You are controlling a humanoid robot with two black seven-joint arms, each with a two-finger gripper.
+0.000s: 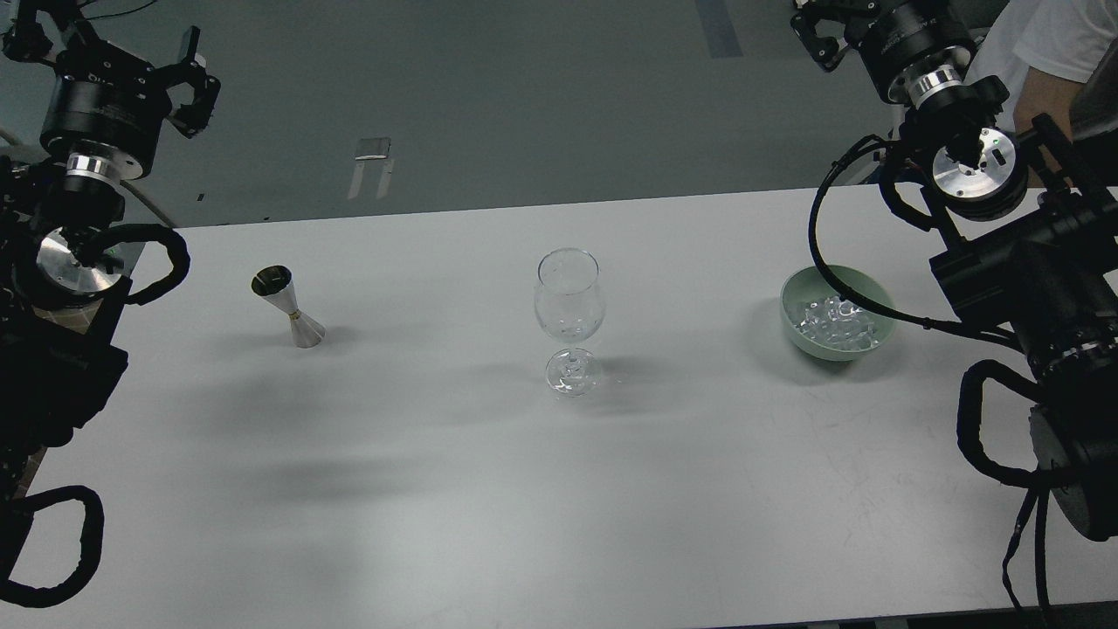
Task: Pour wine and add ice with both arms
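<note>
An empty clear wine glass stands upright at the middle of the white table. A steel jigger stands to its left. A pale green bowl to its right holds several clear ice cubes. My left gripper is raised beyond the table's far left corner, its claw fingers spread wide and empty. My right gripper is raised beyond the far right corner, above and behind the bowl. It is partly cut off by the top edge, so its state is unclear. No wine bottle is in view.
A person in a white shirt stands at the top right behind my right arm. A black cable of the right arm loops over the bowl's rim. Grey floor lies beyond the table's far edge.
</note>
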